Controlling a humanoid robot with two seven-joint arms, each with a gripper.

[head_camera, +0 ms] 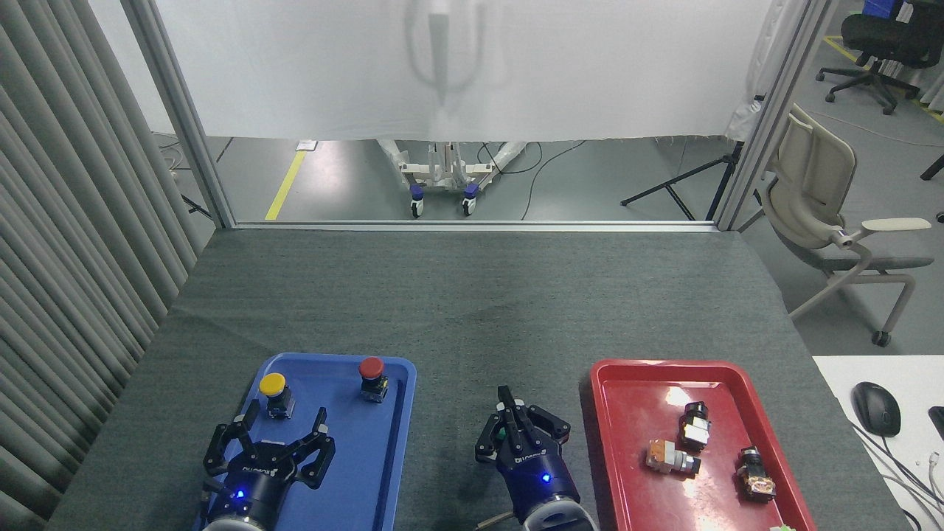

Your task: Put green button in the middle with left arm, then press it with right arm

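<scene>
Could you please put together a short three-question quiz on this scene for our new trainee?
1. True or false: the yellow button stands in the red tray.
2. Which tool is over the blue tray? A) left B) right
3. Fill in: a computer ___ lies on the white desk at right.

Key: 1 false, it stands in the blue tray. 2 A, the left tool. 3 mouse.

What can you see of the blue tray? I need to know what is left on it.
The blue tray is a shallow rectangular plastic tray with rounded corners and a raised rim, lying flat on the grey cloth at the table's near left. Two buttons stand upright at its far end: a yellow-capped button on the left, a red-capped button on the right. The left gripper hovers open over its near part. No green button shows on it.
</scene>
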